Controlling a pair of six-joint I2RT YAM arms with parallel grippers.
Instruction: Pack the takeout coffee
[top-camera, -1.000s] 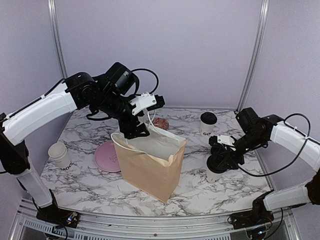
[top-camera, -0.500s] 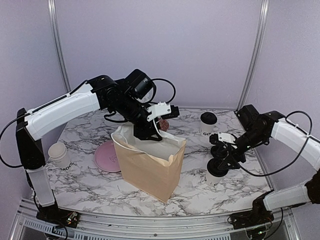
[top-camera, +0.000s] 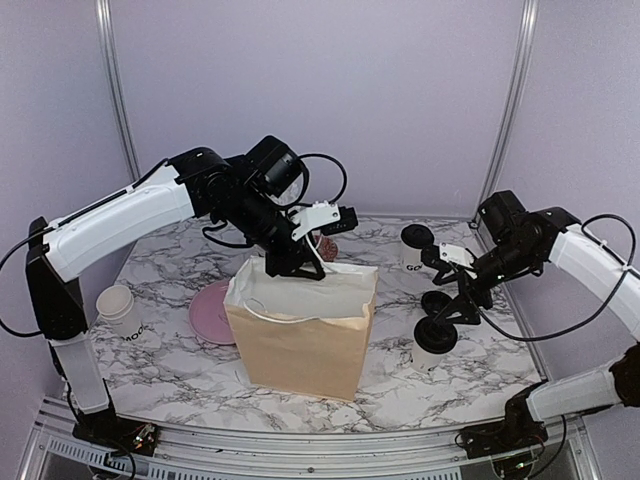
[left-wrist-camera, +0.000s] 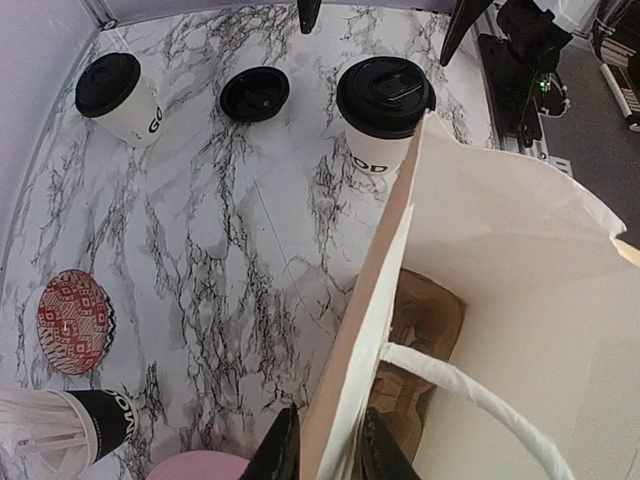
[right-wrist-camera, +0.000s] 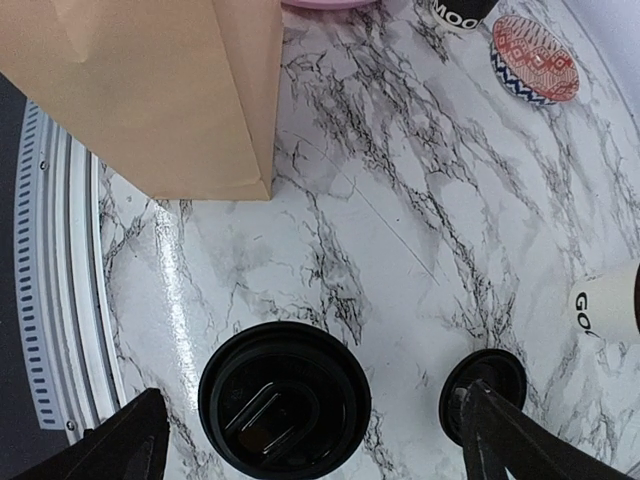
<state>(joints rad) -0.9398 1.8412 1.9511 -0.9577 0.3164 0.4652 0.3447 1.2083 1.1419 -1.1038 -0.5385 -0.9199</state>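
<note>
The takeout coffee (top-camera: 430, 345), a white cup with a black lid (right-wrist-camera: 285, 410) and "OOD" lettering (left-wrist-camera: 385, 100), stands on the marble at the front right. My right gripper (top-camera: 445, 292) (right-wrist-camera: 310, 400) hovers open just above it, fingers spread either side of the lid, not touching it. The brown paper bag (top-camera: 300, 335) stands upright and open in the middle. My left gripper (top-camera: 300, 265) (left-wrist-camera: 322, 452) is shut on the bag's back rim, one finger outside the wall and one inside. The bag's inside (left-wrist-camera: 430, 320) holds a brown item at the bottom.
A second lidded cup (top-camera: 415, 245) (left-wrist-camera: 115, 95) stands behind, with a loose black lid (left-wrist-camera: 255, 93) (right-wrist-camera: 483, 385) near it. A red patterned dish (left-wrist-camera: 75, 320) and a black cup of straws (left-wrist-camera: 100, 425) are behind the bag; a pink plate (top-camera: 212, 312) and stacked white cups (top-camera: 120, 310) lie left of the bag.
My left gripper closed on the bag's rim and the bag swung square and upright. My right gripper opened wide and lifted off the lidded cup.
</note>
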